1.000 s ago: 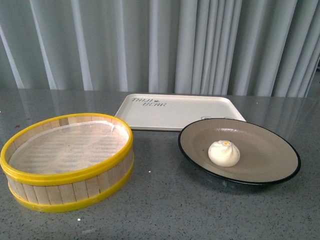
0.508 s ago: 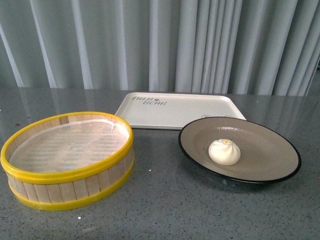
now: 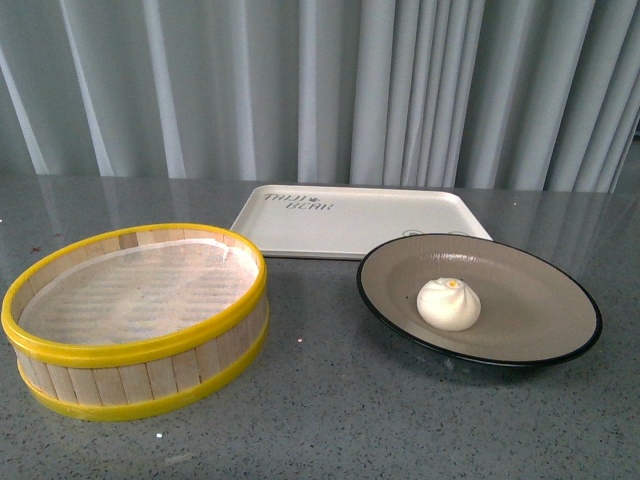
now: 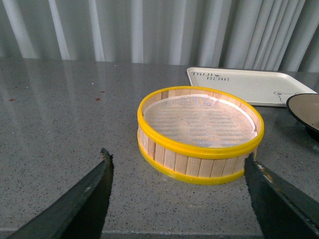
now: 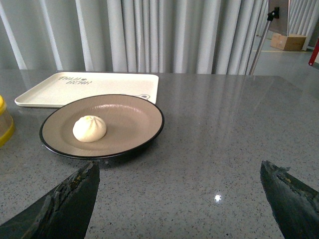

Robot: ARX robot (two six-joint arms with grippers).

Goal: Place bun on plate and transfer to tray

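Observation:
The cream-white bun sits on the beige plate with the black rim, at the right of the table. Just behind the plate lies the cream-white tray, flat on the table with nothing on it. Neither arm shows in the front view. My left gripper is open, held back from the steamer basket with bare table between its fingers. My right gripper is open too, set back from the plate and off to its side.
A round wooden steamer basket with yellow rims stands at the left, its paper-lined inside holding nothing. Grey curtains hang behind the grey stone table. A stand and a box show far off beyond the table.

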